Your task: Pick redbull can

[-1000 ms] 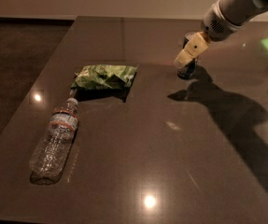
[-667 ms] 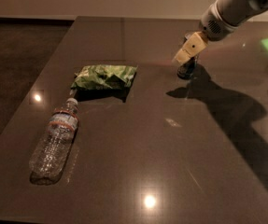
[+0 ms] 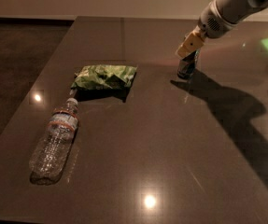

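The gripper (image 3: 188, 49) had barely shifted above the upright can (image 3: 186, 71); I couldn't tell its grip.

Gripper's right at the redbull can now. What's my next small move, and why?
Probably finish closing the gripper around the redbull can. It sits at the can's top end, with only the lower body showing beneath it, and the can stands upright on the table, well clear of the green bag.
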Available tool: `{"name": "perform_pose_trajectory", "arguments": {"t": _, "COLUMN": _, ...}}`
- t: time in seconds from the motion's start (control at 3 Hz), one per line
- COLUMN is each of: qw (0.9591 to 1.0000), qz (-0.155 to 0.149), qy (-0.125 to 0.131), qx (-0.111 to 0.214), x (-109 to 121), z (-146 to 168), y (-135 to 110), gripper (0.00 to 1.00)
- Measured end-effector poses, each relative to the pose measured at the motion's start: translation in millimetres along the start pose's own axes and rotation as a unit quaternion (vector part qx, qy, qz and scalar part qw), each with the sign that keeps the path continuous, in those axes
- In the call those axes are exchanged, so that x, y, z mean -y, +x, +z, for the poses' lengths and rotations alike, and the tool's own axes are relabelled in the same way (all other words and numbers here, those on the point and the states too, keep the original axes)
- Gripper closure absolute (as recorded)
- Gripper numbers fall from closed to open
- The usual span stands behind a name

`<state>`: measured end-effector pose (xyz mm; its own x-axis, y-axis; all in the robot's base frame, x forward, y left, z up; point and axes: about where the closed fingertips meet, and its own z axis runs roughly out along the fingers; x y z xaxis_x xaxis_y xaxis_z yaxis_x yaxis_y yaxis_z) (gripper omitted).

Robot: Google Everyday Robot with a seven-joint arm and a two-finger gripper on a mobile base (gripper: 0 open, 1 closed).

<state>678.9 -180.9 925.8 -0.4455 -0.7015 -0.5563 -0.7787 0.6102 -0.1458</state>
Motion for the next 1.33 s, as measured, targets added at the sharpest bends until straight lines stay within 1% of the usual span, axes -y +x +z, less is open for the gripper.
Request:
{"name": "perform_pose_trajectory", "arguments": {"t": 0.33, "qw": 1.0, "qz": -0.008, "qy": -0.001, "qx": 0.003, "x": 0.8, "z": -4.5, "y": -1.8, "gripper": 0.62}}
{"name": "perform_pose_trajectory", "arguments": {"t": 0.67, "qw": 0.9996, "qz": -0.024, "qy": -0.014, "qx": 0.009, "x": -4.4, "z": -17.2, "y": -11.0, "gripper": 0.86}}
{"name": "perform_pose_trajectory", "arguments": {"t": 1.0, "qw": 0.9981, "qz": -0.052, "qy": -0.031, "qx": 0.012, "x": -20.4, "z": -44.4, "y": -30.5, "gripper": 1.0}}
{"name": "perform_pose_trajectory", "arguments": {"t": 1.33, "qw": 0.9953, "qz": -0.079, "qy": -0.054, "qx": 0.014, "x": -39.5, "z": -67.4, "y": -46.6, "gripper": 1.0}}
